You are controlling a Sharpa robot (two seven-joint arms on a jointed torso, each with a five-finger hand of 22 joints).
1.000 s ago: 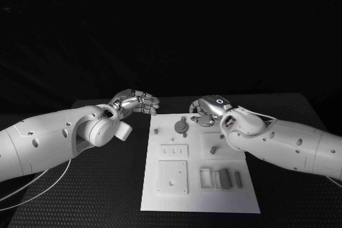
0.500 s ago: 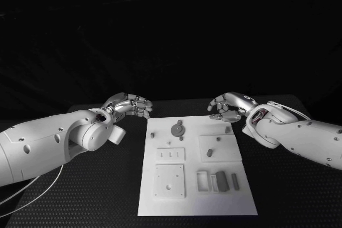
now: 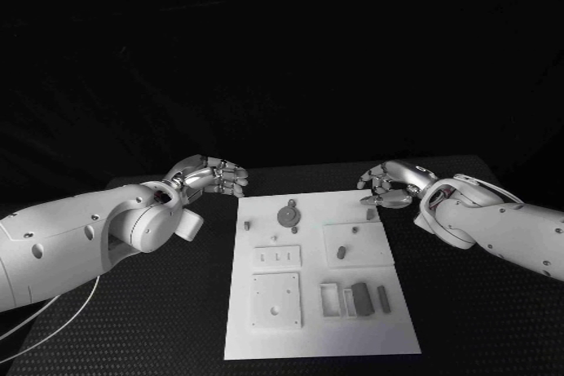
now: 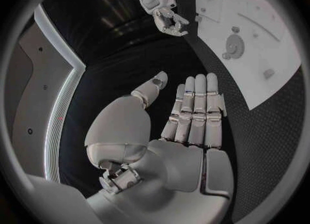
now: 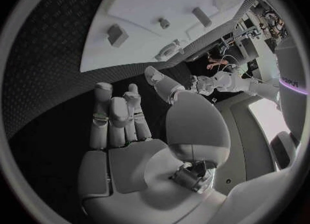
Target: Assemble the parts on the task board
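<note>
The task board [image 3: 319,278] lies in the middle of the worktop [image 3: 117,311] with its small grey parts [image 3: 362,296] scattered over it — some near the board's front edge, a round one [image 3: 288,215] near its far edge. The left hand [image 3: 214,178] and right hand [image 3: 391,185] hover off the board's far corners, fingers loosely apart, holding nothing — so assembly looks barely begun.

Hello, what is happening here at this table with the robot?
The robot has a white task board before it on a black table, with small grey parts lying on it. Neither hand holds anything. The left hand hovers beside the board's far left corner, the right hand by its far right corner, both with fingers curled.
</note>
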